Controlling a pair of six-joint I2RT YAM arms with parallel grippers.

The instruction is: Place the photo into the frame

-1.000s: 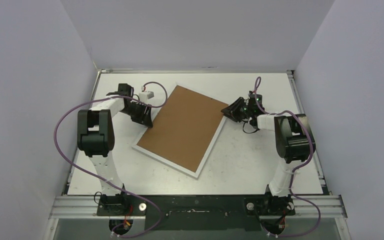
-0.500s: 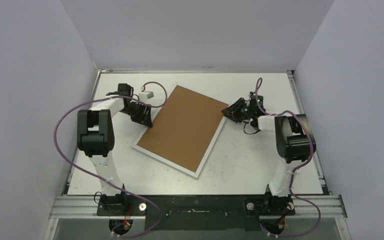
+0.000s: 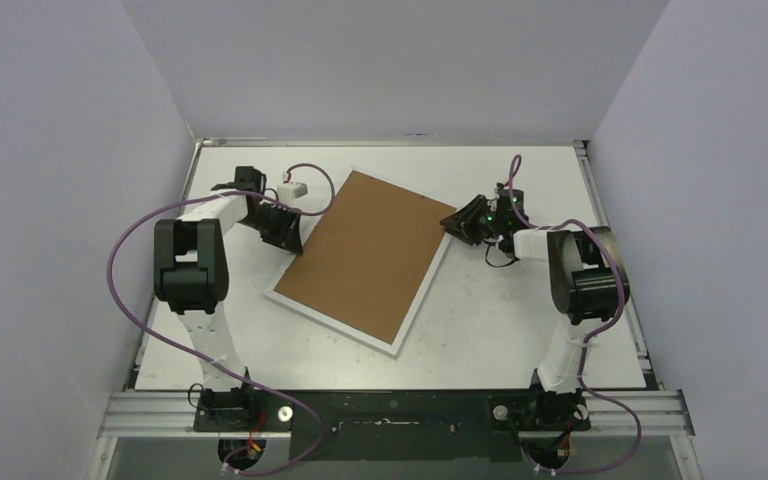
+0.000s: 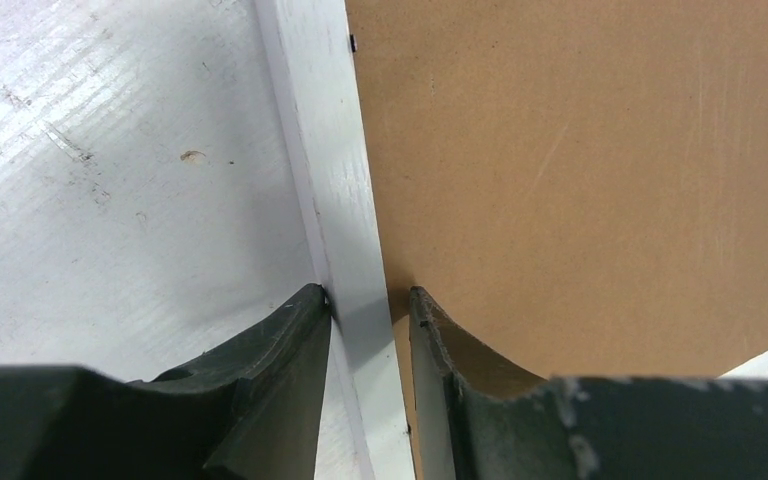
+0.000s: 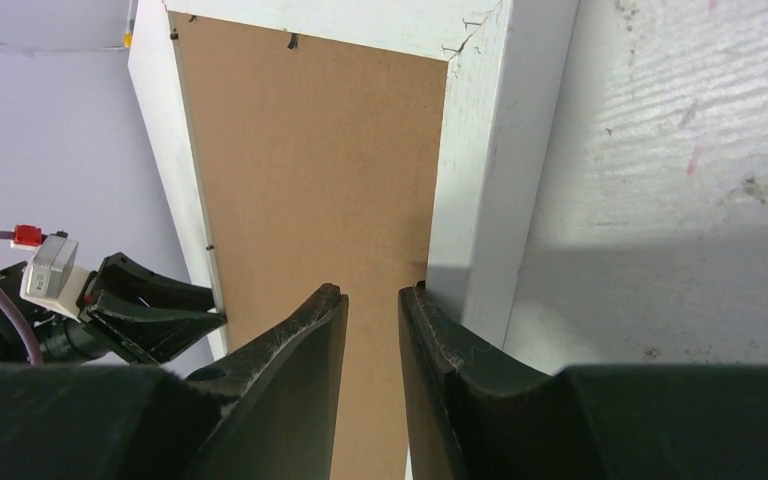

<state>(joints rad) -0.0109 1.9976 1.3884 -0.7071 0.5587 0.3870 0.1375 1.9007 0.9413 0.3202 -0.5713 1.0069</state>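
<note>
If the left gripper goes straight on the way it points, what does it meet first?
Probably the frame: its white edge sits right between the two sides of the left gripper.

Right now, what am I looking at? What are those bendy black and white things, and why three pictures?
Those are two robot arms, bolted to the near edge of a white table. Each ends in a two-finger claw called a gripper. The big picture comes from a camera above and behind the arms. The other two come from small cameras on the wrists, so you see each claw's dark fingers up close. On the table lies a white picture frame, face down, so its brown backing board shows. The left gripper has one finger on each side of the frame's white rim, with a small gap on the inner side. The right gripper sits at the opposite edge, fingers slightly apart over the board, holding nothing. No photo shows in any picture.
</note>
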